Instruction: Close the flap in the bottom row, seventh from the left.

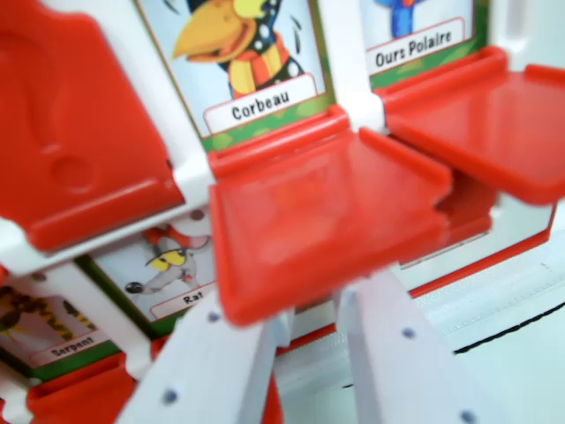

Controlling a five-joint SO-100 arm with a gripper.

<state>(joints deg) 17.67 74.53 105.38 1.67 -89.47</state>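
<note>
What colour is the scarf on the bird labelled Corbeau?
The scarf on the Corbeau card is striped orange and red, seen in the wrist view.

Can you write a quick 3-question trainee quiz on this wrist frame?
1. True or false: the flap under the Corbeau card is lying open.
2. Which label is on the card at the wrist view's upper right? A) Ours Polaire B) Tigre C) Lapin
3. Fill in: the card at lower left reads ____.

Key: 1 true; 2 A; 3 Serpent. The gripper sits just below that flap; its jaws are spread.
</note>
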